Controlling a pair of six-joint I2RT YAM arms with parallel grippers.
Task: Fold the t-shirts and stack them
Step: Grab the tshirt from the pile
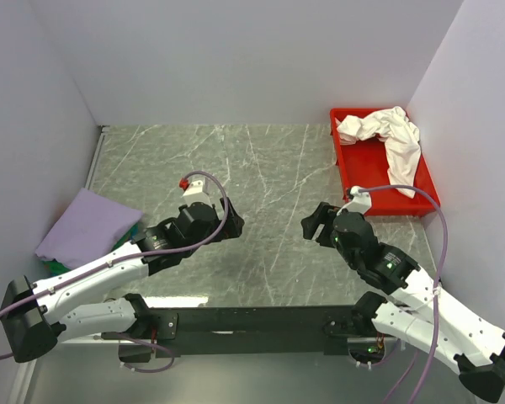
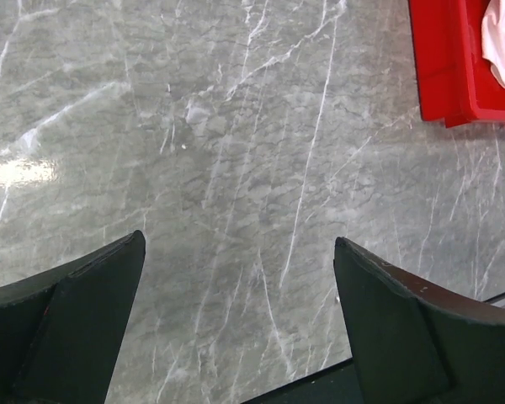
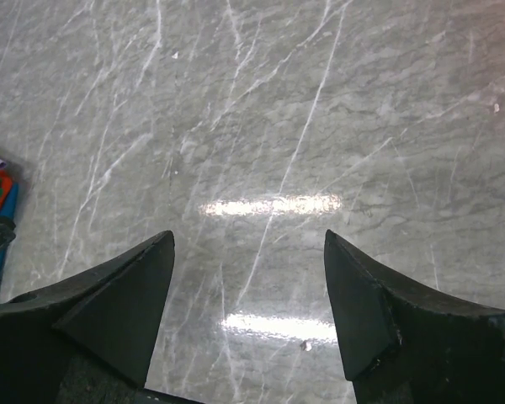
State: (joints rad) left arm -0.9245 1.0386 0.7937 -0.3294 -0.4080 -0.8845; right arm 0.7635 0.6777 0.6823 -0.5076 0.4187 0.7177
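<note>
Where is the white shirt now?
Top view: the white shirt lies crumpled in the red tray at the far right corner of the table, beyond the right gripper.

- No text, label, brand, number or sign can be read in any of the views.
- The white t-shirt (image 1: 400,139) lies crumpled in the red tray (image 1: 366,168), and the folds that show bear no legible lettering.
</note>
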